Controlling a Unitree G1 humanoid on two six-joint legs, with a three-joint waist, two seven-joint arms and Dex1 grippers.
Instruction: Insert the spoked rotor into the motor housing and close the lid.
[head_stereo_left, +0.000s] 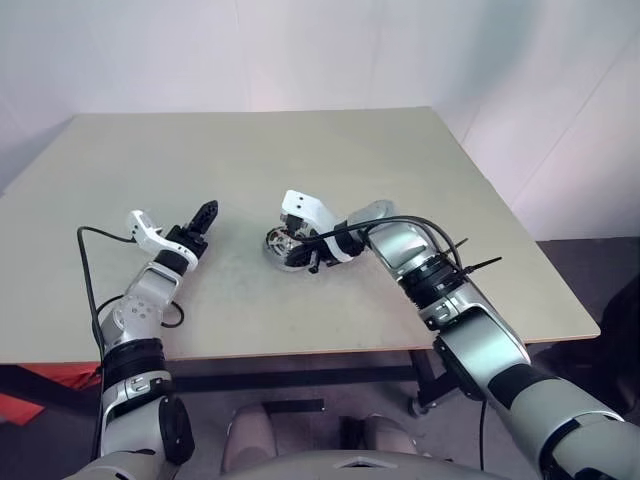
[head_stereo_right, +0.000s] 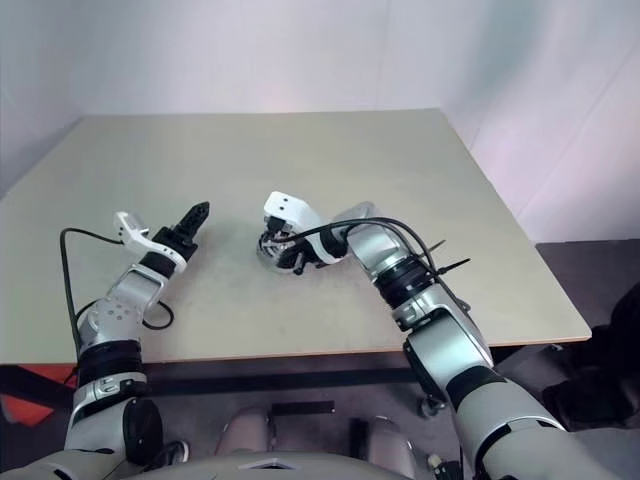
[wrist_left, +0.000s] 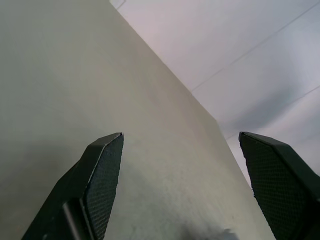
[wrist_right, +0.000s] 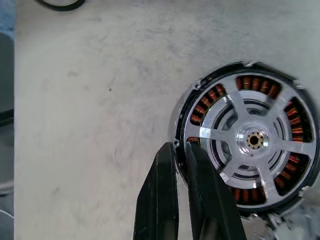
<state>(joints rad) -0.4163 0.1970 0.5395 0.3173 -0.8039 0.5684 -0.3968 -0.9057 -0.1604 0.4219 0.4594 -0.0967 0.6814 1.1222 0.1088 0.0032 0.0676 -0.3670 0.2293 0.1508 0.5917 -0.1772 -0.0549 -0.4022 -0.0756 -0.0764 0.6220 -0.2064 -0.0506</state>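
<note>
The motor housing (wrist_right: 295, 125) lies flat on the table, its copper-red windings showing in a ring. The spoked rotor (wrist_right: 254, 140) sits inside it, silver spokes and hub facing up. My right gripper (wrist_right: 182, 145) points down at the near edge of the assembly (head_stereo_left: 281, 246), its fingers almost together and straddling the dark rim. My left gripper (head_stereo_left: 207, 213) hovers open over bare table well to the left, with nothing between its fingers (wrist_left: 102, 165). The lid is only partly in view.
The beige table (head_stereo_left: 300, 150) has bare surface on all sides of the motor. A black cable (head_stereo_left: 88, 262) loops beside my left arm. White walls stand behind the table, and its right edge (head_stereo_left: 540, 250) drops to a dark floor.
</note>
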